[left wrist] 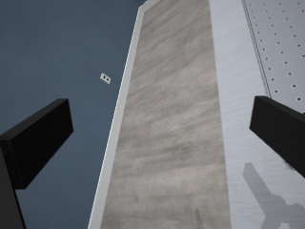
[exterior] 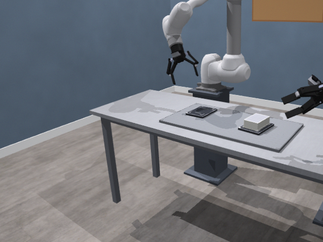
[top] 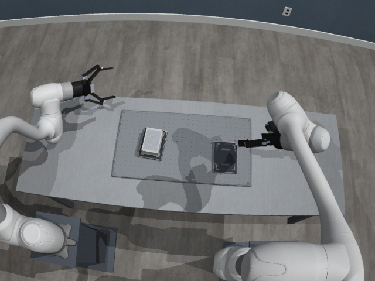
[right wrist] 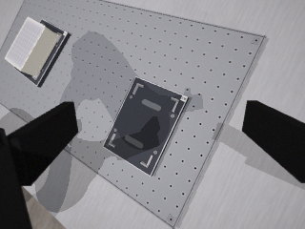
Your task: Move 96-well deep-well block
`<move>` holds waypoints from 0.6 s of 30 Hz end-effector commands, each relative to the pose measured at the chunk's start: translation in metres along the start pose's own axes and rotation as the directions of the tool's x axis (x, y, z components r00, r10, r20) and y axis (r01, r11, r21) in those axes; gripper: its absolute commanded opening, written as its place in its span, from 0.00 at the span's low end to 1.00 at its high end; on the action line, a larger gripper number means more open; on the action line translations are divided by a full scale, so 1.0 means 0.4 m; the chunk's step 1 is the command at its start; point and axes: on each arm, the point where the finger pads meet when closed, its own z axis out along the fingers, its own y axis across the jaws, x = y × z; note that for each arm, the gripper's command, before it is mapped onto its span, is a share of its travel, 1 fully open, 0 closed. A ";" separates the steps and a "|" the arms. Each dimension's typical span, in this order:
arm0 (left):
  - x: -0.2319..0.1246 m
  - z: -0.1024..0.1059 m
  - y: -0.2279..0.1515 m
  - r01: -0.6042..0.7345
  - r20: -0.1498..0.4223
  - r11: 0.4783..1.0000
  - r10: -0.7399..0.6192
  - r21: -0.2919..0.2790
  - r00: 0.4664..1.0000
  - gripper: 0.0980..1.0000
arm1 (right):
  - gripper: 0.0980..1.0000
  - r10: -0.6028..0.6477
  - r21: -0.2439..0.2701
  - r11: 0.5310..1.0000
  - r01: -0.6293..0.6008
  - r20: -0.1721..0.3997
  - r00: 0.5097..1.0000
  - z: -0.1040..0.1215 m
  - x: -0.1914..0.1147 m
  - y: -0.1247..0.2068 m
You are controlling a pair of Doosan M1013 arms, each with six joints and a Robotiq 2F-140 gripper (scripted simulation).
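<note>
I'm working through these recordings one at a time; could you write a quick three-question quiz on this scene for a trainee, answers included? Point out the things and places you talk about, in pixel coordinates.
1. Fill in the blank: The deep-well block (top: 152, 140) (exterior: 257, 121) (right wrist: 30, 44) sits in nest ____.

2. True or false: The left claw (top: 113, 82) (exterior: 284, 107) (left wrist: 161, 114) is open.

3. Multiple choice: In the right wrist view, what shows between the fingers of the right claw (top: 243, 143) (exterior: 185, 79) (right wrist: 159, 116)?
A) The deep-well block
B) The plate nest N2 (top: 225, 157) (exterior: 201, 111) (right wrist: 143, 119)
C) A wall outlet

Key: 1. N1 (top: 163, 143) (exterior: 248, 130) (right wrist: 56, 51); 2. True; 3. B
</note>
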 end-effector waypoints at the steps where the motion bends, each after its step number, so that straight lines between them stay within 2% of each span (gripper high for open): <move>1: 0.001 -0.001 -0.002 -0.001 0.000 1.000 0.001 0.001 1.000 1.00 | 1.00 0.000 0.000 1.000 0.000 0.000 1.000 -0.061 0.036 -0.026; 9: 0.001 -0.001 -0.002 -0.001 0.000 1.000 0.001 0.001 1.000 1.00 | 1.00 0.000 0.000 1.000 0.000 0.000 1.000 -0.155 0.089 -0.066; 18: 0.001 -0.001 -0.002 -0.001 0.000 1.000 0.001 0.001 1.000 1.00 | 1.00 0.000 0.000 1.000 0.000 0.000 1.000 -0.168 0.097 -0.071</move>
